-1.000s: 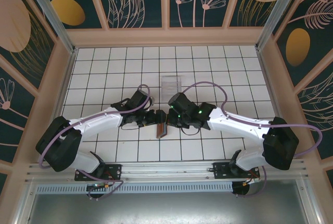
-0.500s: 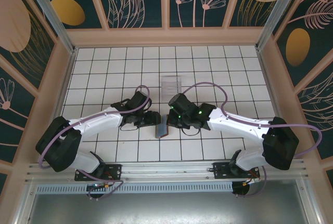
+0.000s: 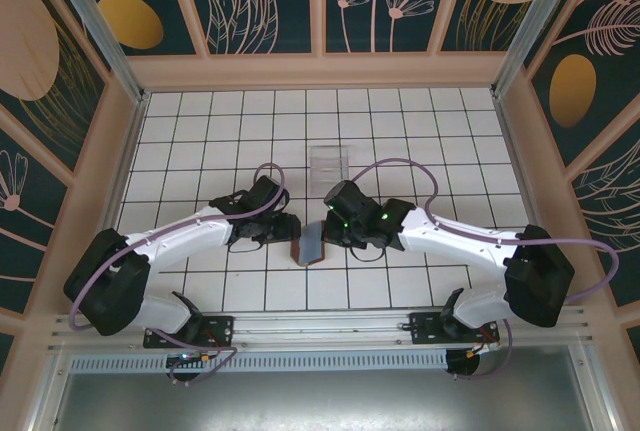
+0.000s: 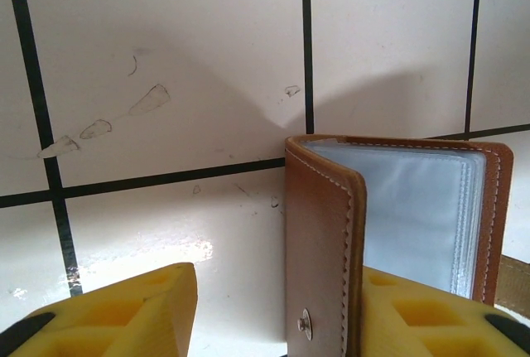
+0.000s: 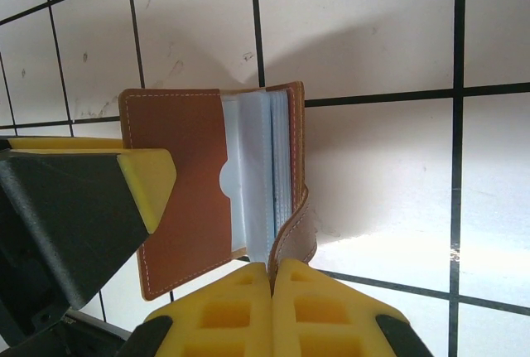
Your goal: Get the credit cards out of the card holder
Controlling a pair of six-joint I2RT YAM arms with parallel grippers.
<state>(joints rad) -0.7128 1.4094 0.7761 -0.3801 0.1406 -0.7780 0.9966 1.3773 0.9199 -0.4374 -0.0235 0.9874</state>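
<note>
We see the right gripper (image 5: 272,278) pinched fully together on the strap tab (image 5: 291,229) of the card holder (image 5: 178,183), which stands half open just beyond its fingertips, the tabletop (image 5: 373,26) behind it. Our left gripper (image 4: 273,287) is partly spread with the brown cover (image 4: 319,224) between its fingers: one finger lies against the leather and the other is apart from it. The pale leaves in the pockets are probably the credit cards (image 5: 258,166), though we cannot separate card from sleeve. We judge the leather soft and floppy, and the cards light, stiff and slick. A card is best taken by its exposed edge near the thumb notch.
</note>
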